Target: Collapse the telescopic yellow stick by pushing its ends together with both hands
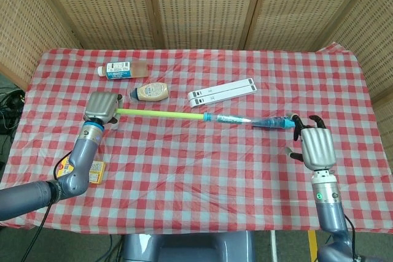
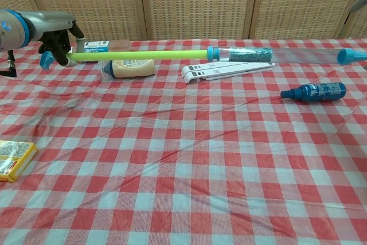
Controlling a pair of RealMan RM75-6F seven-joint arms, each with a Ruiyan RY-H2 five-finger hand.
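The yellow stick [image 1: 159,114] hangs level above the table, and my left hand [image 1: 103,107] grips its left end. In the chest view, the stick [image 2: 137,55] runs right from that hand [image 2: 54,35] through a blue collar and a clear section to a blue tip at the right edge. My right hand [image 1: 316,145] is at the stick's right end with its fingers spread and curled toward the tip. No grip on the tip shows. In the chest view only a sliver of the right hand reaches the frame's right edge.
A blue spray bottle [image 2: 314,91] lies on the checked cloth under the stick's right part. A sauce bottle [image 2: 129,67], a white folded stand [image 2: 229,67] and a labelled bottle [image 1: 123,69] lie behind the stick. A yellow box [image 2: 14,159] sits front left.
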